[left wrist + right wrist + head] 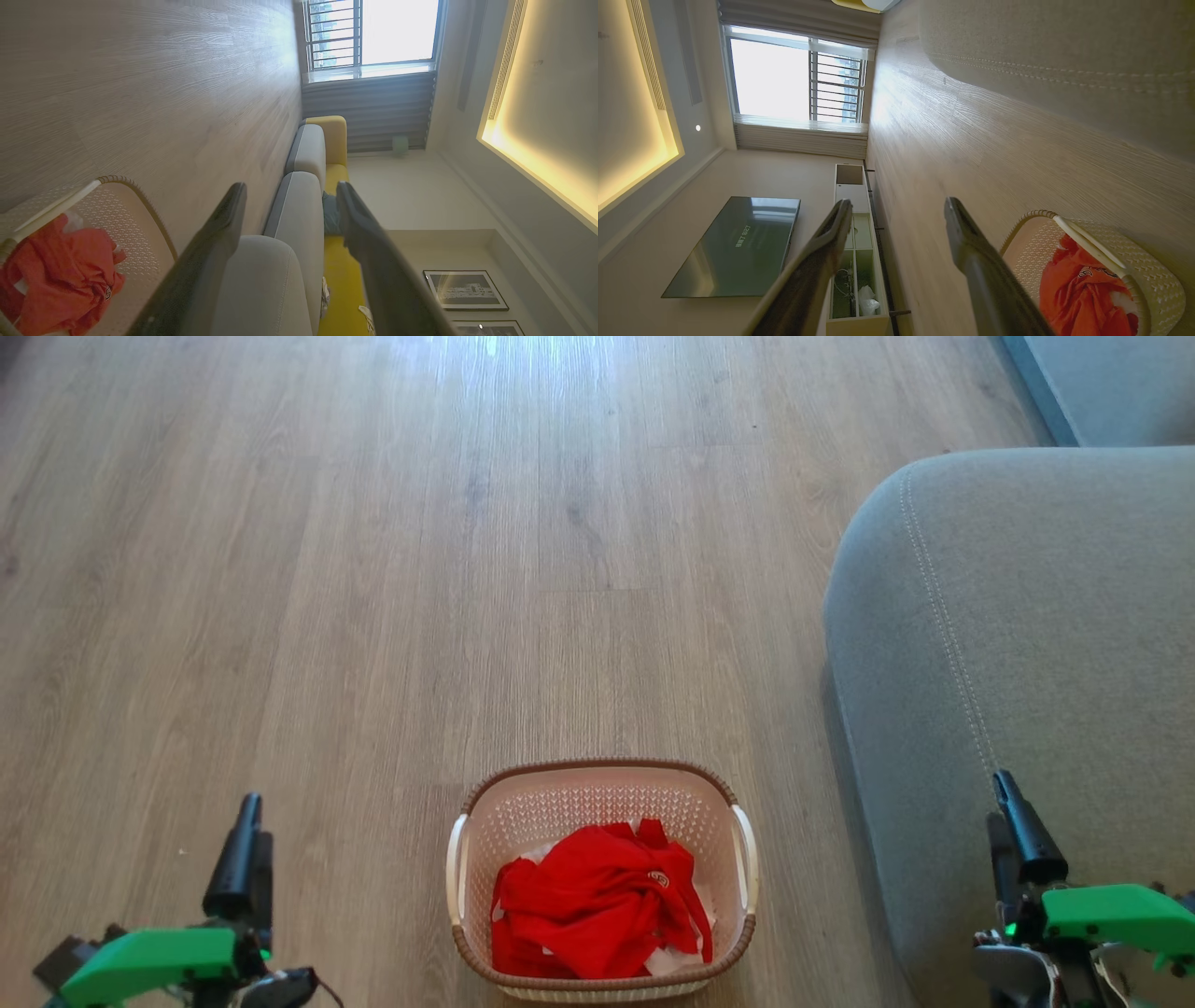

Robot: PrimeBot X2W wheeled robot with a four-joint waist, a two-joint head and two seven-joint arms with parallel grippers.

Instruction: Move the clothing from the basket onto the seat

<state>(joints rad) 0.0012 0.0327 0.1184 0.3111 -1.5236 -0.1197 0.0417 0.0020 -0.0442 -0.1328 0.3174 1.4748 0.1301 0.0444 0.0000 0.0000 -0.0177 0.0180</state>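
Here, the small cream plastic laundry basket, with perforated sides, a brown woven-look rim and white side handles, stands on the pale wood-grain floor, low in the middle of the head view. The clothing, a crumpled heap of bright red fabric with a small round badge uppermost, lies inside it. White patches peek out beneath, possibly a second garment, though the folds hide too much to be sure. The large grey fabric-upholstered seat, with its rounded corner and line of pale stitching, sits near the basket on its right, apart from it. The left gripper hangs above the floor left of the basket, its jaws spread wide and pinching nothing. The right gripper hovers over the seat's near part, jaws likewise spread and empty.
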